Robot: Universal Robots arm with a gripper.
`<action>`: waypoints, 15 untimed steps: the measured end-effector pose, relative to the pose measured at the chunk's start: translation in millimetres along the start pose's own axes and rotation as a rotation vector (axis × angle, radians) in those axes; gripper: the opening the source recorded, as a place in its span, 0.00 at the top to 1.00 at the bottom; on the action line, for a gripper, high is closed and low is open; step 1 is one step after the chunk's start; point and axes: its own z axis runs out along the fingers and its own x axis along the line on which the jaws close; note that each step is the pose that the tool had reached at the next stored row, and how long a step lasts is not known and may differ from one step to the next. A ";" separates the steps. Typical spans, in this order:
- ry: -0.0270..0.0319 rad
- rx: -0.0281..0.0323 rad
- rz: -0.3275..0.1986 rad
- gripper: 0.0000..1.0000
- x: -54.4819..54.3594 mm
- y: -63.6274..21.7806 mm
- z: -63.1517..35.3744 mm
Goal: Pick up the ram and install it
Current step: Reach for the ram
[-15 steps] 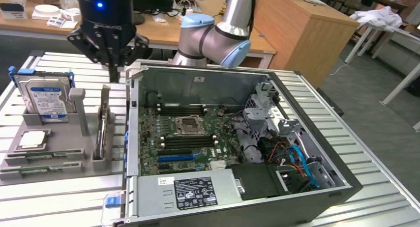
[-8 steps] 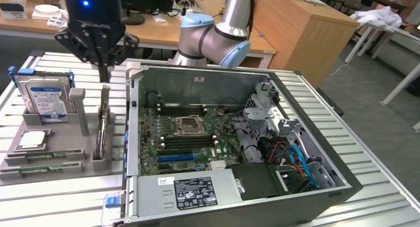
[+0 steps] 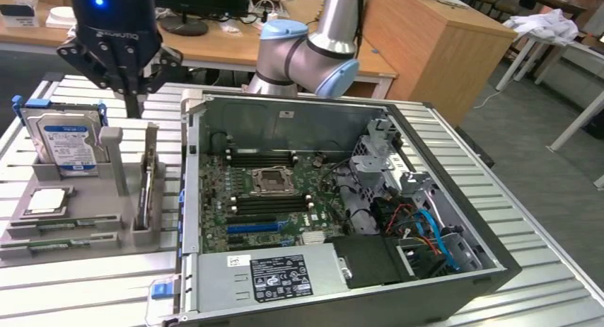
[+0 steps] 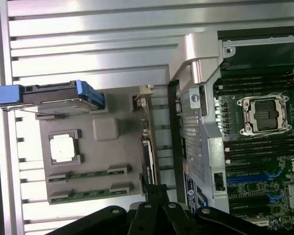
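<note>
Two green ram sticks lie flat in slots at the front of the grey parts tray (image 3: pixel 113 173), one (image 3: pixel 68 224) behind the other (image 3: pixel 56 246). In the wrist view these ram sticks (image 4: pixel 88 174) (image 4: pixel 87 192) sit side by side on the tray (image 4: pixel 105 129). My gripper (image 3: pixel 133 102) hangs high above the tray's back edge, well clear of the sticks, shut and holding nothing. Its black fingers (image 4: pixel 157 208) meet in the wrist view. The open computer case (image 3: pixel 194 199) shows the motherboard with black memory slots (image 3: pixel 269 157) (image 4: pixel 259 147) on both sides of the processor socket (image 3: pixel 274 178).
A hard drive (image 3: pixel 66 143) with blue rails stands upright at the tray's back. A square silver processor chip (image 3: pixel 47 199) lies in the tray, and a card (image 3: pixel 148 189) stands on edge beside the case wall. Cables and a drive cage (image 3: pixel 387 164) fill the case's right side in the exterior view.
</note>
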 end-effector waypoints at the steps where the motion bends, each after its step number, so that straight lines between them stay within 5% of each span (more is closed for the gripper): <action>1: 0.0000 0.0000 0.000 0.89 2.5 -0.2 0.0; 15: 0.0000 0.0001 0.001 0.89 42.8 -4.6 -0.3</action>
